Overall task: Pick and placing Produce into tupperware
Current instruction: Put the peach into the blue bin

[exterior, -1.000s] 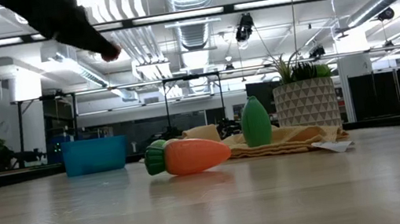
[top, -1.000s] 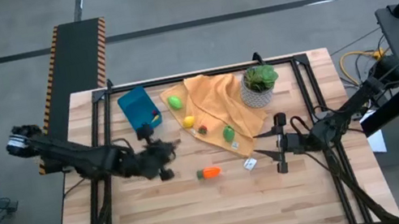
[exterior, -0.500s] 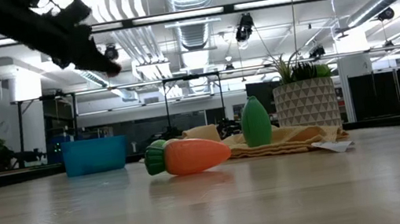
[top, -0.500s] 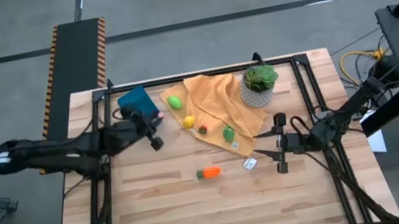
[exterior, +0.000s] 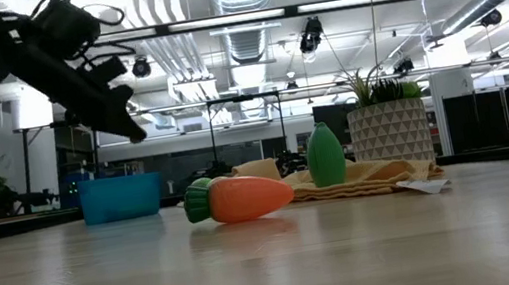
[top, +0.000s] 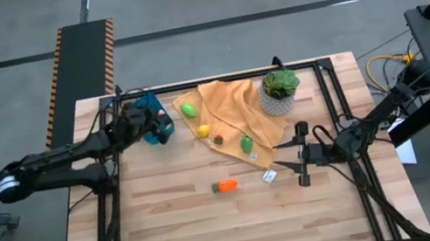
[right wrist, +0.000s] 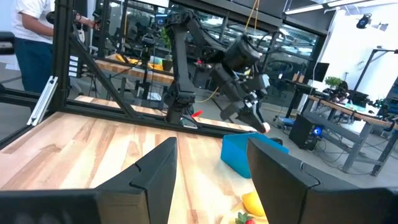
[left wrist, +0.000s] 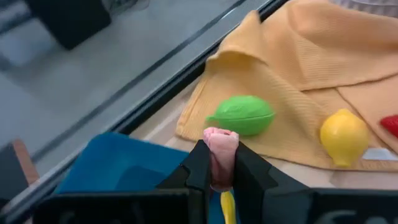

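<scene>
While clamped in left hand (left wrist: pixel 221 163), pink produce (left wrist: pixel 221 144) seemingly upright, above tupperware (left wrist: pixel 118 163)

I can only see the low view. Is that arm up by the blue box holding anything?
Observer: Yes. The left gripper is shut on a tiny pink piece.
Operator: Is it right over the box?
Observer: From above, yes. It hangs over the box, near the table's far left corner.
Operator: Where's the other arm?
Observer: The right gripper is open and empty, near the table's right edge, beside the cloth.
</scene>
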### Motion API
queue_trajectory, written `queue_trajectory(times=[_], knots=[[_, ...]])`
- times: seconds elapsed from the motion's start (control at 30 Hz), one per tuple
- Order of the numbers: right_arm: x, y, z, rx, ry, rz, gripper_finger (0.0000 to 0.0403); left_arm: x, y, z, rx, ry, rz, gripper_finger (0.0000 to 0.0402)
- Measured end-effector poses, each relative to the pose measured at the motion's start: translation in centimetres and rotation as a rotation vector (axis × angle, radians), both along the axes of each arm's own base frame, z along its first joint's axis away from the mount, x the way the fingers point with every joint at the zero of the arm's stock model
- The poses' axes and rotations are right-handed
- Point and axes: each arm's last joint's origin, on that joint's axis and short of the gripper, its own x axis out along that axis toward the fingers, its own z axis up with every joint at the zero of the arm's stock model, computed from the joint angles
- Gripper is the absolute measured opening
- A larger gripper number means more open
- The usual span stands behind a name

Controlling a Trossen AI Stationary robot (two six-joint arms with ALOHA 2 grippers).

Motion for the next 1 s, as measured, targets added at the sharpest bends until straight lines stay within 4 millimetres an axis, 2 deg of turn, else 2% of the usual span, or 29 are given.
queue_trajectory(times=[0.17, 0.3, 0.7, 1.0], knots=[[0.0, 0.0, -0.1, -0.002, 0.004, 0.000, 0.0187, -0.1, 1.0, -0.8, -0.114, -0.033, -0.014, 0.0024], [0.0, 0.0, -0.1, -0.003, 0.006, 0.000, 0.0187, 0.2, 1.3, -1.7, -0.162, 0.009, -0.023, 0.0024], [0.0, 0.0, -0.1, -0.007, 0.012, 0.000, 0.0187, 0.7, 1.9, -3.4, -0.203, 0.093, 0.000, 0.0024], [0.0, 0.0, -0.1, -0.007, 0.013, 0.000, 0.0187, 0.7, 1.9, -3.4, -0.204, 0.094, 0.003, 0.0042]])
